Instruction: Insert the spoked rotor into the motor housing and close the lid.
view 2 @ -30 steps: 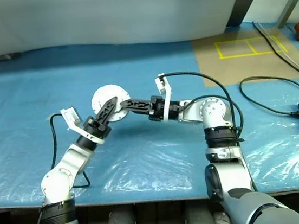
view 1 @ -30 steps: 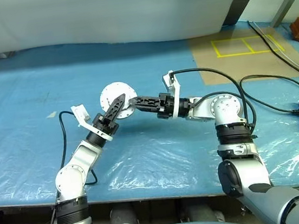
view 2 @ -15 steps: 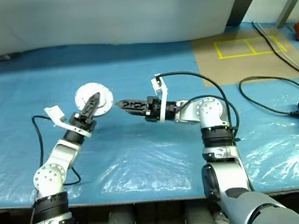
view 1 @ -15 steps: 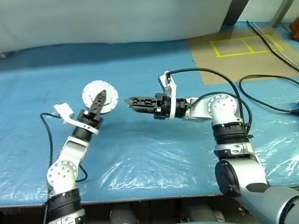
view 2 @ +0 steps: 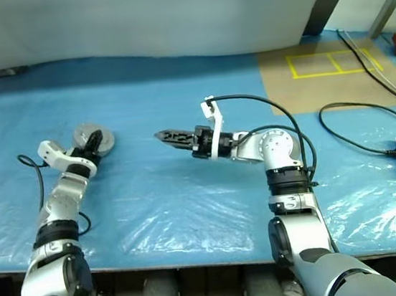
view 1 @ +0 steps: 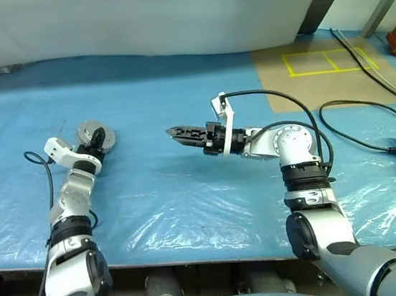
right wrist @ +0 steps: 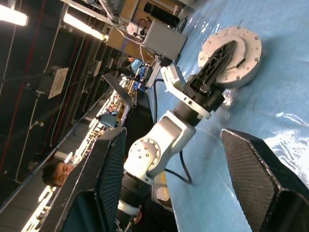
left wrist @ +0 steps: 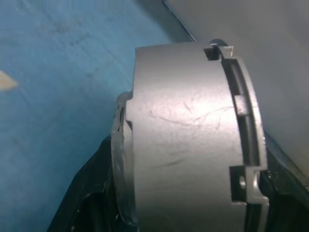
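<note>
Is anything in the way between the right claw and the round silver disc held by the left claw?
Nothing visible. The open right claw points across bare blue sheet toward the round silver disc, which the left claw grips just above the table.

Silver motor housing [view 1: 95, 134], blue sheet [view 1: 188, 185]

head pair: high, forward-down, shared blue table [view 1: 210, 190] | left wrist: close on motor housing [left wrist: 188, 135]
</note>
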You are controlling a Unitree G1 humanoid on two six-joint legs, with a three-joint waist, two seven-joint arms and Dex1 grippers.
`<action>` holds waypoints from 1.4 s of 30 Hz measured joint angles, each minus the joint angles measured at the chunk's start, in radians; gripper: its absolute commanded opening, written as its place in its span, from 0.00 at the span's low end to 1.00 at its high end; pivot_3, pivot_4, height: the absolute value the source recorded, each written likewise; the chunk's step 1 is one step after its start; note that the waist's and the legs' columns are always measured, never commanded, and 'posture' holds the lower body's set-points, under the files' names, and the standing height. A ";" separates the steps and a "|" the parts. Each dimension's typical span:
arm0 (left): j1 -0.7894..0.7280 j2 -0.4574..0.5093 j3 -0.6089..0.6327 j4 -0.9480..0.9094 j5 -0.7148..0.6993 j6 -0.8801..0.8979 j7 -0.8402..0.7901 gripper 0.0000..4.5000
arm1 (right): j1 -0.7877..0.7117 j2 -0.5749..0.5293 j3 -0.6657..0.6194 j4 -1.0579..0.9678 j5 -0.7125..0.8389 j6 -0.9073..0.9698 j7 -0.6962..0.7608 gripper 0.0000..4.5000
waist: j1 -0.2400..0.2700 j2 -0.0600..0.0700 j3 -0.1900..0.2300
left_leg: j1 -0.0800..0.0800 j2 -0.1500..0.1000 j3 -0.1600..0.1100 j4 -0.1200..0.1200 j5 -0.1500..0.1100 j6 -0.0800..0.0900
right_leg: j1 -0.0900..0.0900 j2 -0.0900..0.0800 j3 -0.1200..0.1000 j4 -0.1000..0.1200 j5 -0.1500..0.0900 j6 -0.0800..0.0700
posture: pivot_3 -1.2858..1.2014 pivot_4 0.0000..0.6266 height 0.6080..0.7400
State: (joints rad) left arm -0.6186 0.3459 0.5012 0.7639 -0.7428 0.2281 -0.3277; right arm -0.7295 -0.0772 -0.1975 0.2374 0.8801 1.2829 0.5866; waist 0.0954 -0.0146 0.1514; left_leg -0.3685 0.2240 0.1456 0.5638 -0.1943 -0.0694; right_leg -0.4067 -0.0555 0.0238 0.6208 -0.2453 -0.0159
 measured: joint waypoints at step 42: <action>0.290 0.154 -0.427 -0.883 0.082 0.260 -0.253 0.99 | 0.023 -0.079 0.167 0.043 -0.274 -0.548 0.214 0.74 | -0.022 -0.001 0.002 | -0.003 0.001 0.000 0.000 0.000 0.000 | 0.000 -0.002 -0.005 -0.001 -0.001 -0.001 | 0.52 0.24 1.00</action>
State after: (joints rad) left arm -0.3281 0.5002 0.0743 -0.1193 -0.6607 0.4880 -0.5806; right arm -0.7066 -0.1559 -0.0304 0.2807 0.6056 0.7351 0.8007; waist 0.0734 -0.0160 0.1535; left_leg -0.3715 0.2254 0.1459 0.5637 -0.1943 -0.0694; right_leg -0.4071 -0.0575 0.0188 0.6199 -0.2458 -0.0168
